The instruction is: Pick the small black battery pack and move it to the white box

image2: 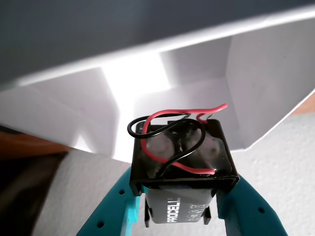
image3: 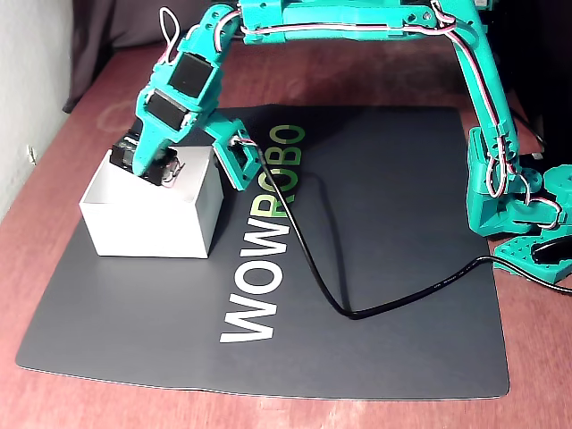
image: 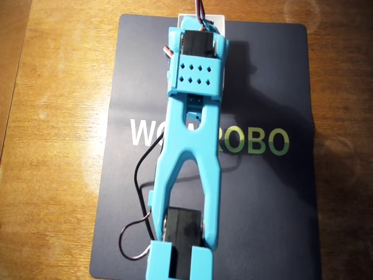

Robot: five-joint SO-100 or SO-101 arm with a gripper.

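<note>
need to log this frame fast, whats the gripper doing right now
Gripper: closed on the small black battery pack, holding it over the open white box.

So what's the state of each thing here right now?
Battery pack: clamped in the tool, held over the box opening, wires curled on top.
White box: upright on the mat, lidless, interior looks empty.
Tool: shut on the battery pack.
Mat: lying flat.

Dark mat (image3: pixel 384 268) with WOWROBO lettering (image3: pixel 264 241) spread beneath and beside the pincer, black cable (image3: pixel 357 308) curving across it well apart, brown wooden table (image: pixel 52 116) underneath everything
</note>
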